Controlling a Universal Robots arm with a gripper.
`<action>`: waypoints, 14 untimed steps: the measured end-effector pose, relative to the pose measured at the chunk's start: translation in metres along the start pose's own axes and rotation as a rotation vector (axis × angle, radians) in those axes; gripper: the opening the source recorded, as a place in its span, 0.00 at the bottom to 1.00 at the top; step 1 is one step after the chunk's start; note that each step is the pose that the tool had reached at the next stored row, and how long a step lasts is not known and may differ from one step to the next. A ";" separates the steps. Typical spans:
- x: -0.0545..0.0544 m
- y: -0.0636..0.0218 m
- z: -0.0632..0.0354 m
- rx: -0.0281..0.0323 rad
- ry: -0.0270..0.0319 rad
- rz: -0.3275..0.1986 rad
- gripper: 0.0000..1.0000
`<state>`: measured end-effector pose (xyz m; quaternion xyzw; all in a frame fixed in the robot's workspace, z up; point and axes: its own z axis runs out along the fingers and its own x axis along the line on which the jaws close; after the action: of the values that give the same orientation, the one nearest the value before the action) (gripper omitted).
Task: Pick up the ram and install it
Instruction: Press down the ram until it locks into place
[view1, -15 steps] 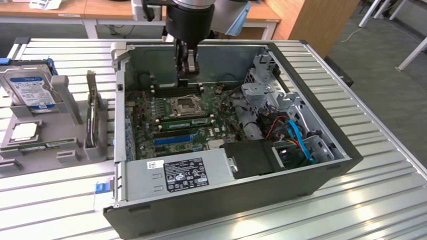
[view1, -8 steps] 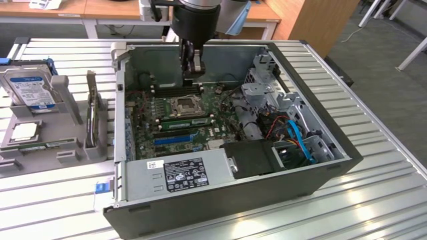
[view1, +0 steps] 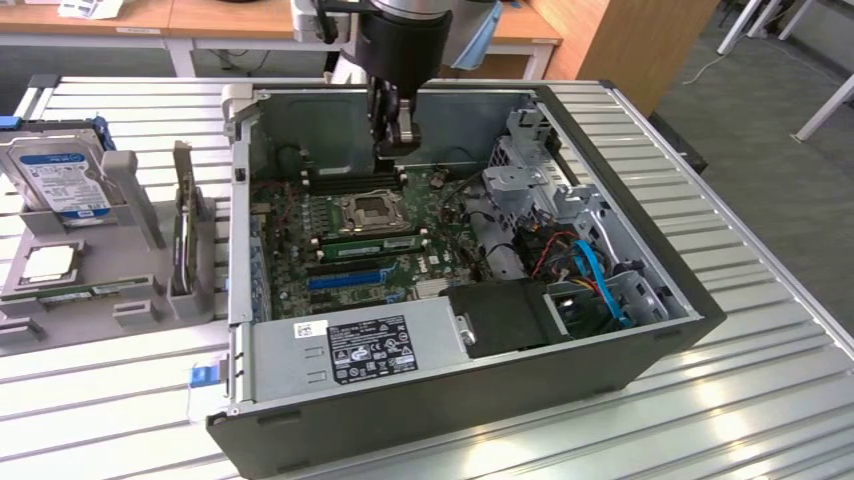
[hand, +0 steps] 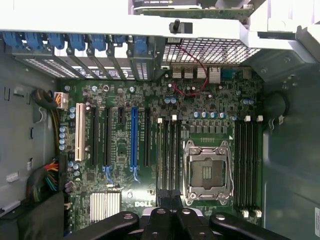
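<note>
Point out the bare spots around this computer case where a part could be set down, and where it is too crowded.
Free: the slatted table on the exterior view's right of the computer case, and the strip in front of it. Crowded: the exterior view's left, with the hard drive and parts rack; inside, under the tool that hangs high over the motherboard.

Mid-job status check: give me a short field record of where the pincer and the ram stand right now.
pincer: shut, above the open computer case, high over the motherboard and its black memory slots beside the CPU socket
held: cannot tell
ram: a thin green stick, likely it, lies in the grey holder outside the case, at the exterior view's left
hard drive: upright in the same holder
</note>
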<state>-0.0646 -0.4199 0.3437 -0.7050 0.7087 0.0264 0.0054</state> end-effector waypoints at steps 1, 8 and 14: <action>0.000 -0.0009 0.0000 0.0000 0.0000 0.000 0.10; 0.000 -0.0079 -0.0002 0.0000 0.0000 0.000 0.10; 0.000 -0.0141 -0.0004 0.0000 0.0000 0.000 0.10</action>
<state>-0.0505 -0.4199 0.3437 -0.7051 0.7086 0.0264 0.0054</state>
